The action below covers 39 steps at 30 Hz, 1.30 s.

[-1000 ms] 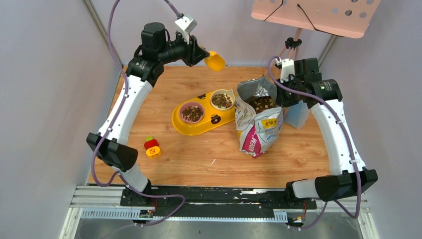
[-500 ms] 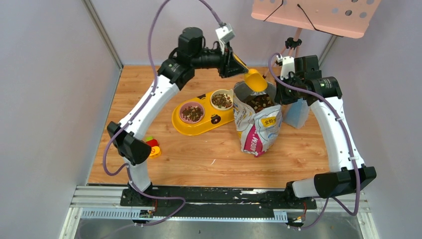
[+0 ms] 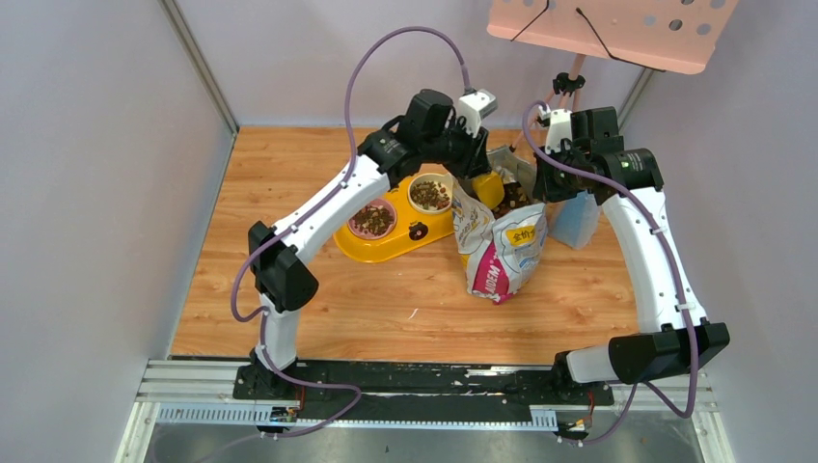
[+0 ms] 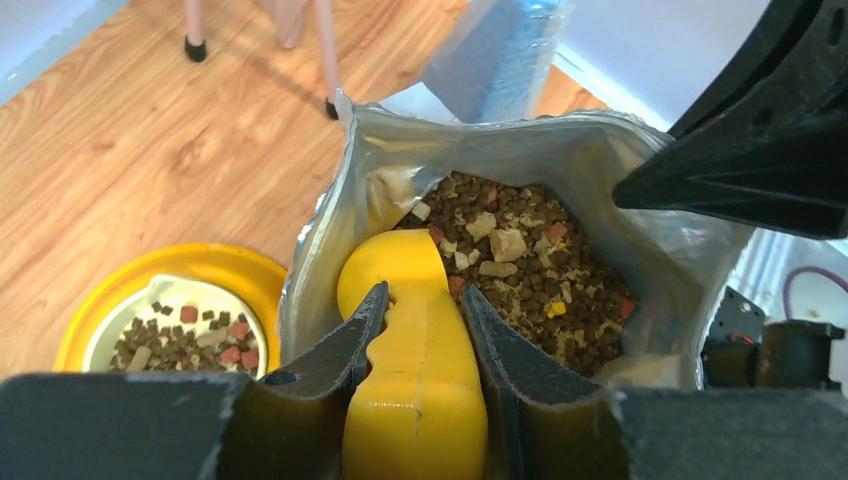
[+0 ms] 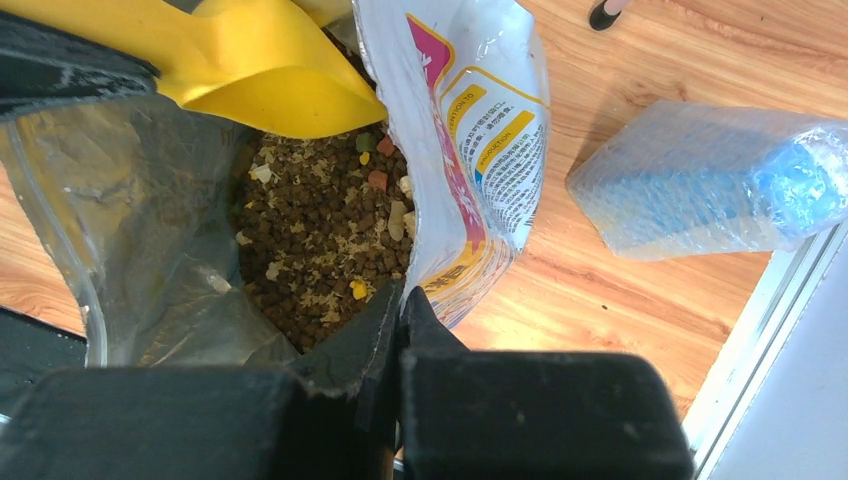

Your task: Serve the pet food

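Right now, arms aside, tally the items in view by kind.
bowls (pink, cream): 2
yellow feeder tray: 1
food bag: 1
yellow scoop: 1
blue wrapped pack: 1
total: 6

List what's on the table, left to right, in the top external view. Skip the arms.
pink bowl → white bowl → foil bag → blue wrapped pack. I left out the yellow scoop because it overlaps the bag's mouth.
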Motion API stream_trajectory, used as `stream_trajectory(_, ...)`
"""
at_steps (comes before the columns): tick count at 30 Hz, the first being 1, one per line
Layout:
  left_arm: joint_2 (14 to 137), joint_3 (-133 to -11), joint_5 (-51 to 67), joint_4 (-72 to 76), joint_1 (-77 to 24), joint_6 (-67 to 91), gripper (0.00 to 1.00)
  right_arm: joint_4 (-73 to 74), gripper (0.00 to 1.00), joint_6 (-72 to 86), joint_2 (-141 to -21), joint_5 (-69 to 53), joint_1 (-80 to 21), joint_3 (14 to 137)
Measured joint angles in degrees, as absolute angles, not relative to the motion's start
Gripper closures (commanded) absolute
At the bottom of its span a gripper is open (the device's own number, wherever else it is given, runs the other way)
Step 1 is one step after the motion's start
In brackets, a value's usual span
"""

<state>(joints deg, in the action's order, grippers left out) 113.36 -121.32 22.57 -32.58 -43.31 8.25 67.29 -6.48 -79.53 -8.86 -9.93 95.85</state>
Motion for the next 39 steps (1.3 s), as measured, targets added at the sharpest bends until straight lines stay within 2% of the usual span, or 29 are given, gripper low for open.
stream_trajectory(10,116.36,-122.1,3.16,-33.3,-51.35,6.68,1.0,67.18,1.0,-5.15,-79.42,-8.49,-9.93,95.77)
stream_trajectory(18,119.59,-121.43,-3.07,-31.59,-53.12,6.09,1.0,66.59,1.0,-2.7,-78.02,-9.23,-9.93,94.52)
stream_trajectory(26,119.7,-118.32,-1.63,-28.84,-54.35,2.39,1.0,65.28,1.0,-0.14,-75.66,-9.54,-9.45,92.05)
stream_trajectory(39,119.57,-118.24,12.21,-30.24,-52.51,-5.78,1.0,64.14,1.0,0.54,-74.46,-10.81,-8.69,90.37)
